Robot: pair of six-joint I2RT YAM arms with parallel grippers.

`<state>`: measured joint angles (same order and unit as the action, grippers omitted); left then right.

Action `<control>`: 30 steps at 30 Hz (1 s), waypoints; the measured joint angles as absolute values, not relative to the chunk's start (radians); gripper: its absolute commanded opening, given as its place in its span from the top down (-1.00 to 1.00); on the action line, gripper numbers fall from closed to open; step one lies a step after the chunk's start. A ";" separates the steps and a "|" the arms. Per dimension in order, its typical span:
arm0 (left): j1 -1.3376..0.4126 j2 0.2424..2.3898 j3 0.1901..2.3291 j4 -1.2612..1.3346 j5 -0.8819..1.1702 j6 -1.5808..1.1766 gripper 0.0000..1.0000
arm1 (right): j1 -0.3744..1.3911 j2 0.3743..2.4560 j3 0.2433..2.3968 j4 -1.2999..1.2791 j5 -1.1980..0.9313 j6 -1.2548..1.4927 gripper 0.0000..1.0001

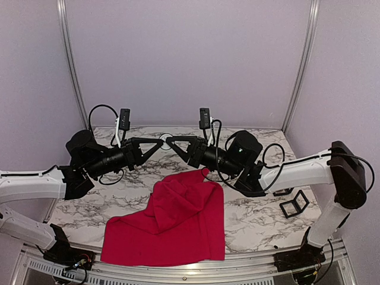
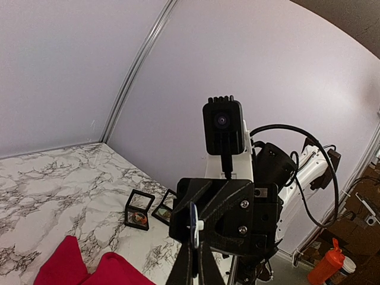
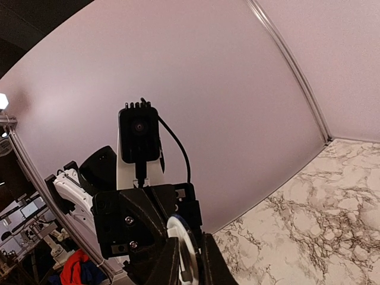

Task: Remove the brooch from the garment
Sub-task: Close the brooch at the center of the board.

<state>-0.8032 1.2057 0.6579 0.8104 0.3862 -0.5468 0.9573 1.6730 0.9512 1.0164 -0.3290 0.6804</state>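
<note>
**A:** Right, first entry?

**B:** Bright red short-sleeved T-shirt (image 1: 172, 228): crumpled, lying at the near edge of the white grey-veined marble table (image 1: 119, 196), between the two arm bases.

**A:** And the pin?

**B:** Round white brooch with a blue rim (image 3: 180, 243): off the shirt, held in the air above the back of the table, where the two sets of fingertips meet.

**A:** Pincers?

**B:** Right gripper (image 1: 168, 141): fingers pinching the brooch. Left gripper (image 2: 193, 255): fingers drawn narrow, tips at the brooch. I cannot tell whether they grip it.

**A:** Remainder?

**B:** Two black-framed square display boxes (image 1: 294, 203): on the table, right of the shirt and apart from it. One holds something small and orange.
</note>
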 measured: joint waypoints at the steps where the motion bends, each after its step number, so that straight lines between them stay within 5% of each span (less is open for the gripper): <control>1: -0.805 1.206 0.658 0.810 0.382 -0.547 1.00 | 0.958 1.670 0.951 1.012 -0.326 0.680 0.78; 23: -0.825 1.209 0.653 0.814 0.334 -0.566 1.00 | 0.967 1.649 0.936 0.987 -0.278 0.672 0.76; 30: -0.827 1.211 0.653 0.815 0.321 -0.564 1.00 | 0.967 1.645 0.936 0.981 -0.273 0.654 0.60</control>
<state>-0.8268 1.2110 0.6525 0.8146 0.3206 -0.5640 0.9668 1.6451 0.9360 0.9806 -0.2729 0.6544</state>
